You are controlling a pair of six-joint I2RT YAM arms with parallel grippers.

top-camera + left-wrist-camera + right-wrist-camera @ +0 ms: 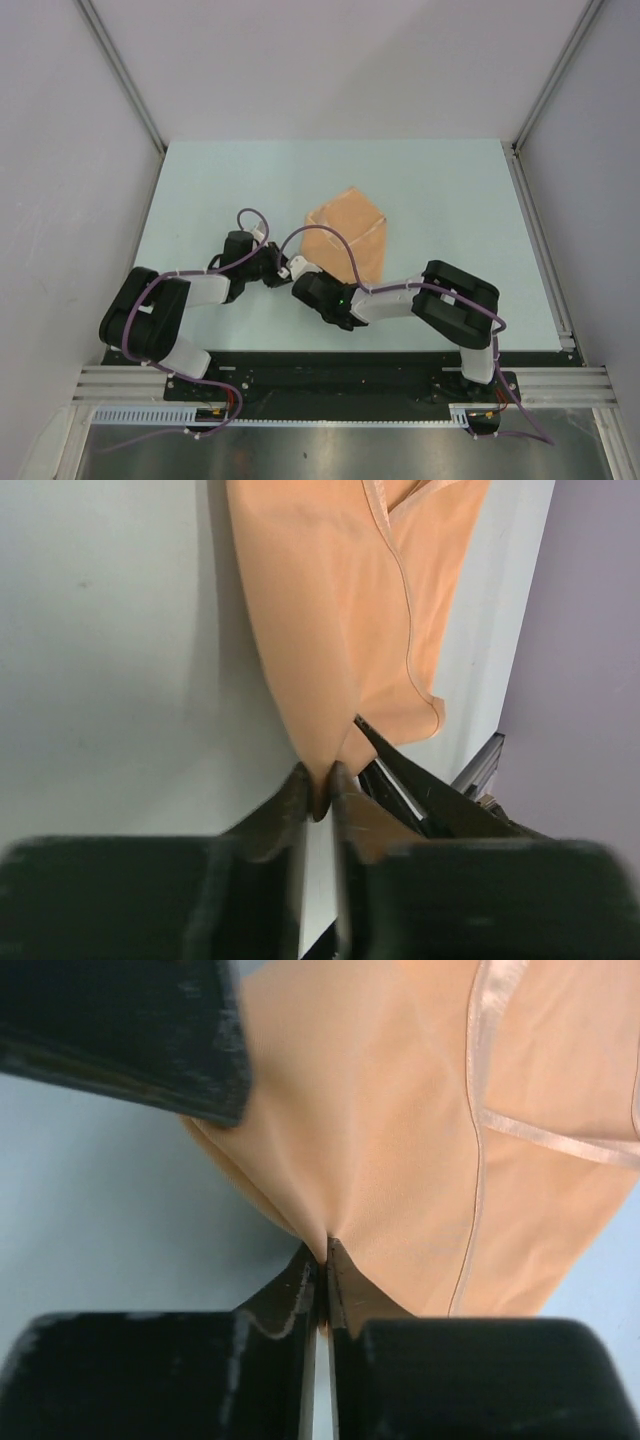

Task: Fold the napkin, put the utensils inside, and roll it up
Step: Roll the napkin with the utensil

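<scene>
Fingers [283, 820] of the left gripper [318, 792] are starting to open on the napkin [330, 600], letting go of a narrow point of cloth at its near edge. From that point the peach-orange fabric fans away in smooth folds, with a stitched hem curving along one side. The right gripper [322, 1268] is clenched on the napkin, its two dark fingertips pressed together around a small tuck of fabric. A shiny ribbon-like hem runs up the cloth just beyond that grip. Each wrist camera shows part of the other gripper as a dark shape just beside its own, so the two grippers sit close together on the same part of the napkin.

From above, both grippers meet at the near left corner of the napkin, near the middle of the table [450, 200]. The napkin lies folded into a rough diamond shape, spreading away from the grippers toward the far side. The left arm [190, 290] reaches in from the lower left and the right arm [440, 295] bends in from the lower right, both wrapped in purple cables [262, 222]. The tabletop is pale blue-green, with plain grey walls [60, 150] around it and a metal rail [340, 385] along the near edge where the arms are bolted.
</scene>
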